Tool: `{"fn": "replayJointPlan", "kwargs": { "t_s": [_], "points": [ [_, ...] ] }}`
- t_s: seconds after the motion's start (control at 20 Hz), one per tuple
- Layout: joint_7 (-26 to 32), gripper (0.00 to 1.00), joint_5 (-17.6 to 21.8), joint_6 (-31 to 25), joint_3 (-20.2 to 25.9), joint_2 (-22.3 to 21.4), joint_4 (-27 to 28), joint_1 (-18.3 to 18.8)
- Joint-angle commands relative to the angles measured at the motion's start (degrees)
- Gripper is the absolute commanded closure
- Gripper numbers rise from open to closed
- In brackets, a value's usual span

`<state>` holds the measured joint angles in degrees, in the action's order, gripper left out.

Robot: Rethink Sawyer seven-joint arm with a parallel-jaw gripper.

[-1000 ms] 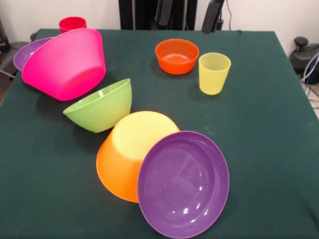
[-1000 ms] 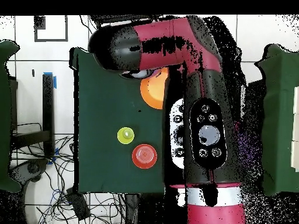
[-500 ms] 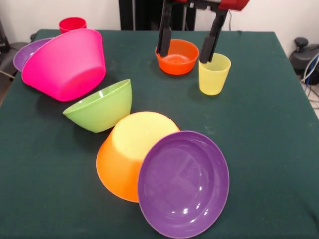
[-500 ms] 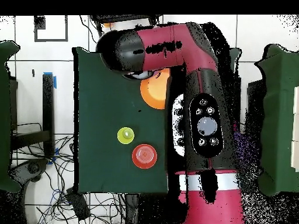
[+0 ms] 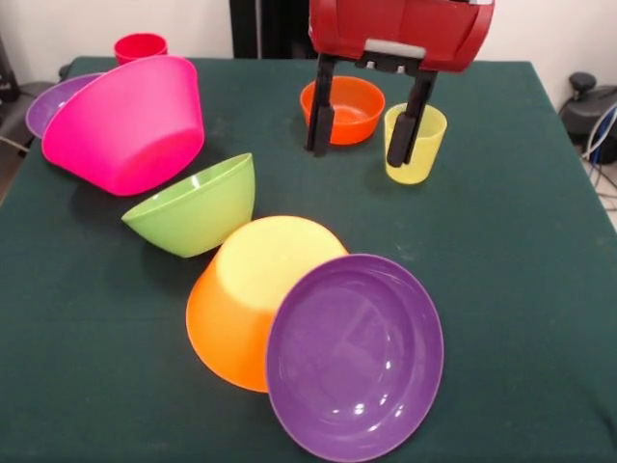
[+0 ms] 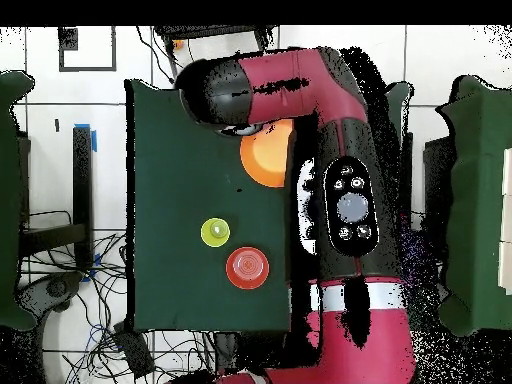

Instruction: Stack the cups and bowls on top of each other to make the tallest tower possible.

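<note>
The gripper (image 5: 365, 145) hangs spread wide over the green worktop (image 5: 521, 251), empty, in front of the orange-red bowl (image 5: 342, 108) and yellow cup (image 5: 415, 142). No tower stands: the purple bowl (image 5: 355, 355) leans on the overturned yellow-orange bowl (image 5: 253, 297), beside the green bowl (image 5: 197, 204).

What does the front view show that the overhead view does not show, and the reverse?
Only the front view shows the open gripper, the pink bowl, green bowl, both purple bowls, and the red-pink cup. Only the overhead view shows the arm from above, hiding much of the table. Both show the yellow cup, the orange-red bowl and the yellow-orange bowl.
</note>
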<state>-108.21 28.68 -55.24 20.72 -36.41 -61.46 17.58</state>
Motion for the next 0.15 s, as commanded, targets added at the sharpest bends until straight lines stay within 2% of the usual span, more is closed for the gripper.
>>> {"fn": "replayJointPlan", "kwargs": {
  "t_s": [0.05,0.15],
  "points": [
    [5.0,0.0,1.1,1.3,0.2,1.5,-3.3,1.3],
    [5.8,0.0,0.5,1.3,0.7,0.8,-3.8,2.0]
  ]
}}
